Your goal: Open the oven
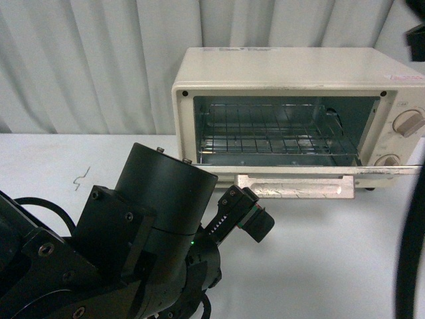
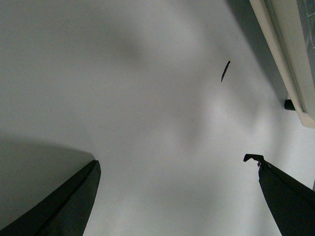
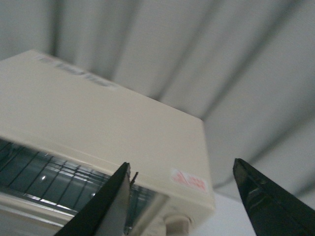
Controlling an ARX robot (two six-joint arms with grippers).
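Evidently already open | cream toaster oven sits right-rear on white table, door dropped flat | likely light, rigid, glass fragile; best hold: mid bar handle | left gripper wide, empty, over table | right gripper closing, empty, facing oven

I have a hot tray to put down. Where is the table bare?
Bare table lies in front of the door handle, right of the left gripper. Another patch lies left of the oven. It is crowded nearest the robot, where the left arm sits.
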